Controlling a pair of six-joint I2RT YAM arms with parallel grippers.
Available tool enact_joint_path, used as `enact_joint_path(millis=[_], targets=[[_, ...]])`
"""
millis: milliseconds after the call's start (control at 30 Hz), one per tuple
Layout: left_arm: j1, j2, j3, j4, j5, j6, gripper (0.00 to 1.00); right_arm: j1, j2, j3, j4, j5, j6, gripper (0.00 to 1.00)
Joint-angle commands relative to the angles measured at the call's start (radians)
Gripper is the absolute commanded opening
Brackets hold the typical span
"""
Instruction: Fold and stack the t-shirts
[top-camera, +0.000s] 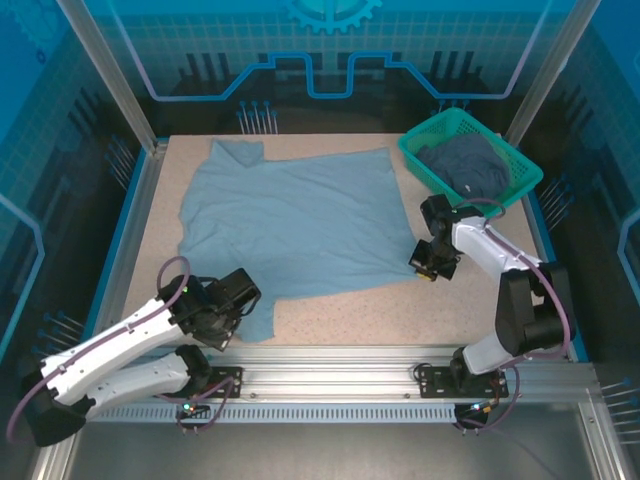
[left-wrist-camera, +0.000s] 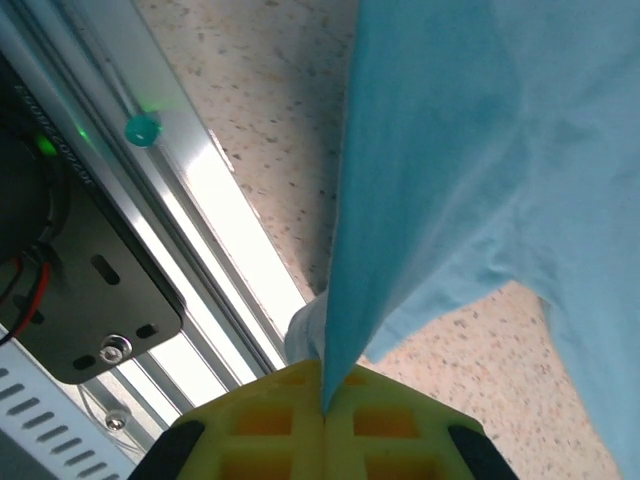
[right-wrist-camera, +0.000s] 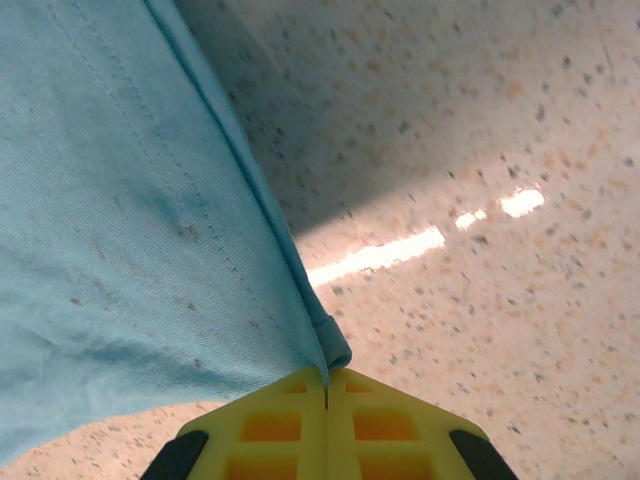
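Pale blue t-shirt (top-camera: 290, 225) spread flat on table (top-camera: 340, 318), collar toward left edge, long axis roughly left to right. Darker t-shirt (top-camera: 465, 165) bunched in basket (top-camera: 527, 178), far right. Left gripper (left-wrist-camera: 325, 400) clamps the spread shirt's near-left flap, right gripper (right-wrist-camera: 327, 385) its near-right corner.

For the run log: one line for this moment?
left jaws: shut on pale blue cloth t-shirt; right jaws: shut on same t-shirt; dark slate t-shirt: in teal mesh basket

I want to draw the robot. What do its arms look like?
Left arm and right arm are white tubes with black joints. A thin purple cable loops along each. Left tool and right tool have yellow fingers with square pockets.
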Motion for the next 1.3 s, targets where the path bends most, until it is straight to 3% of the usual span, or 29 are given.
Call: enact_joint_path(millis=[0,133,367,700,1000,1267], targets=[[-0.026,0.058,0.072,-0.041,-0.082,-0.011,0.0,0.007,-0.024,-0.025,-0.058,0.019,-0.014,0.0],[0.041,0.067,0.066,0.007,-0.13,0.075,0.0,0.006,0.0,-0.007,-0.041,0.017,-0.022,0.0],[0.374,0.16,0.054,0.361,0.009,0.547,0.0,-0.008,0.082,0.099,-0.045,-0.012,-0.067,0.0],[0.641,0.335,0.244,0.414,0.039,0.817,0.0,-0.035,0.198,0.286,-0.082,0.012,-0.065,0.0],[0.798,0.454,0.332,0.515,0.12,0.999,0.0,-0.041,0.326,0.464,-0.105,0.037,-0.054,0.0],[0.853,0.551,0.429,0.572,0.149,1.08,0.0,-0.041,0.402,0.548,-0.117,0.062,-0.049,0.0]])
